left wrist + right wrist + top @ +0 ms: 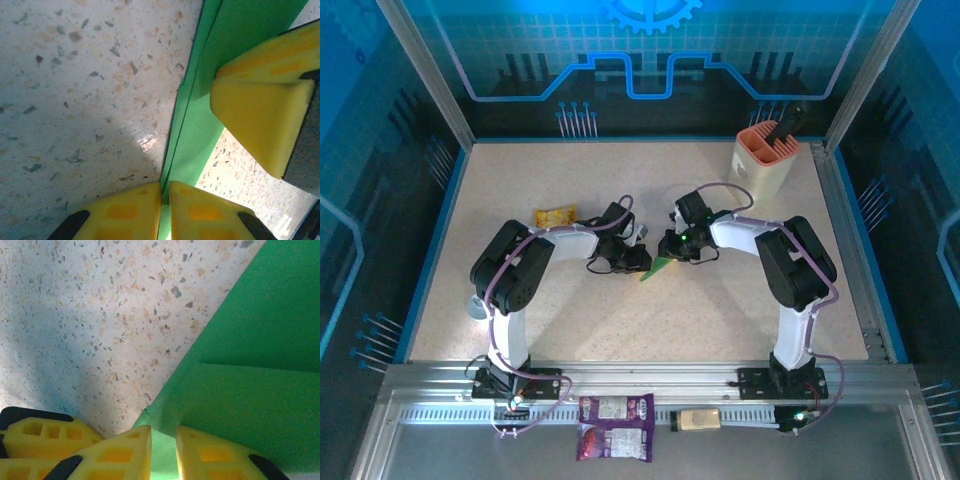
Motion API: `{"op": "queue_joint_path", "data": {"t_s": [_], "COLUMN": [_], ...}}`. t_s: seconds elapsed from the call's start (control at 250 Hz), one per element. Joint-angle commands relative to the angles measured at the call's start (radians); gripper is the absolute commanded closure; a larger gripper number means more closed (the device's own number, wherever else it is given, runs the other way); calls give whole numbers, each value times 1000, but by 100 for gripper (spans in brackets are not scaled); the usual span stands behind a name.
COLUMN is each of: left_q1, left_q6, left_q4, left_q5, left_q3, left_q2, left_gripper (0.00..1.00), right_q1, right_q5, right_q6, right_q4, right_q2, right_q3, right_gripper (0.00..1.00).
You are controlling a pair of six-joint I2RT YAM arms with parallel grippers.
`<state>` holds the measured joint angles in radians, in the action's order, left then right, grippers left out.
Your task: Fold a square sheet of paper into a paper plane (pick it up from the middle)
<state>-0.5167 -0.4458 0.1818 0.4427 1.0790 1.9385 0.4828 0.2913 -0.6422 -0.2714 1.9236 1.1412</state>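
Note:
The square sheet of paper [657,266] is a creased green shape in the middle of the table, between the two arms. My left gripper [632,258] meets it from the left. In the left wrist view the green paper [235,40] runs as a folded strip from top right down into my left gripper [165,186], whose yellow fingers are pressed together on its layered edge. My right gripper [682,250] meets it from the right. In the right wrist view the paper [250,390] shows a crease, and a corner lies between the fingers of my right gripper [163,430].
A yellow snack packet [556,215] lies behind the left arm. An orange-and-white holder [767,160] stands at the back right corner. A purple packet [616,425] and a tan object [701,419] rest on the front rail.

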Motion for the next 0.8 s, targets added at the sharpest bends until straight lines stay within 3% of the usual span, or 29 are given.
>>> {"op": "queue_joint_path", "data": {"t_s": [0.0,0.471,0.795], "left_q1": [-5,-4,-4], "left_q6": [3,2,-2], "left_q4": [42,36,48], "left_q5": [-41,-35,-34], "left_q3": [-18,-21,-11], "left_q2": [62,59,0], "left_gripper": [85,85,85], "right_q1": [-14,-13,-12], "right_q5": [18,80,17], "right_q6": [32,60,82], "right_q4": [-10,42,-63], "right_q2": [23,42,93], "right_q3": [23,9,51], "right_gripper": [78,78,81]}}
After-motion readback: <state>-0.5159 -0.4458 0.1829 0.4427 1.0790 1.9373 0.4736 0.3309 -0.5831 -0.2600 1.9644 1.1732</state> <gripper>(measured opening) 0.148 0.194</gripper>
